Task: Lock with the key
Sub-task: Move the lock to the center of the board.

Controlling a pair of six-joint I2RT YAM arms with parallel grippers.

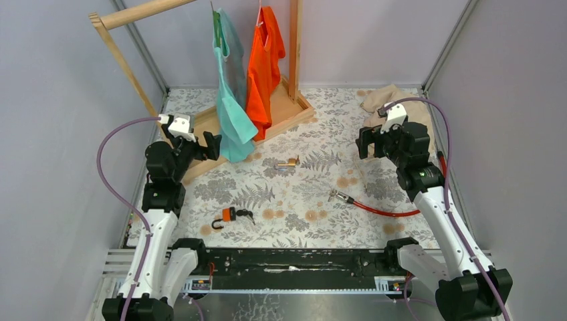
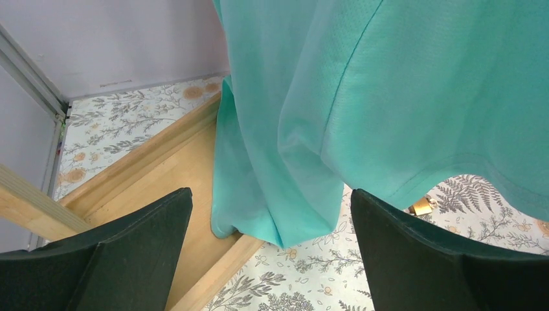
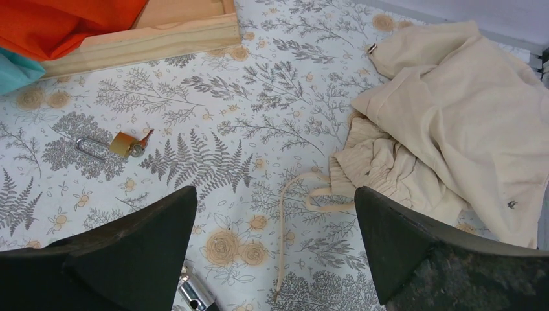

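Note:
A brass padlock (image 1: 290, 162) lies mid-table with its shackle swung open and a small key (image 3: 147, 136) in its end; it shows in the right wrist view (image 3: 123, 145) and peeks out below the teal hem (image 2: 422, 206). An orange padlock (image 1: 229, 215) with a black shackle and dark keys (image 1: 247, 216) lies nearer the front left. My left gripper (image 1: 212, 146) (image 2: 272, 194) hangs open by the teal shirt, holding nothing. At the right, my right gripper (image 1: 364, 142) (image 3: 275, 191) is open and empty above the mat, apart from both padlocks.
A teal shirt (image 1: 231, 114) (image 2: 362, 97) and an orange shirt (image 1: 264, 67) hang on a wooden rack (image 1: 284, 114) at the back. Beige cloth (image 1: 394, 100) (image 3: 453, 129) is heaped back right. A red cable with a metal end (image 1: 342, 196) (image 3: 194, 295) runs rightward.

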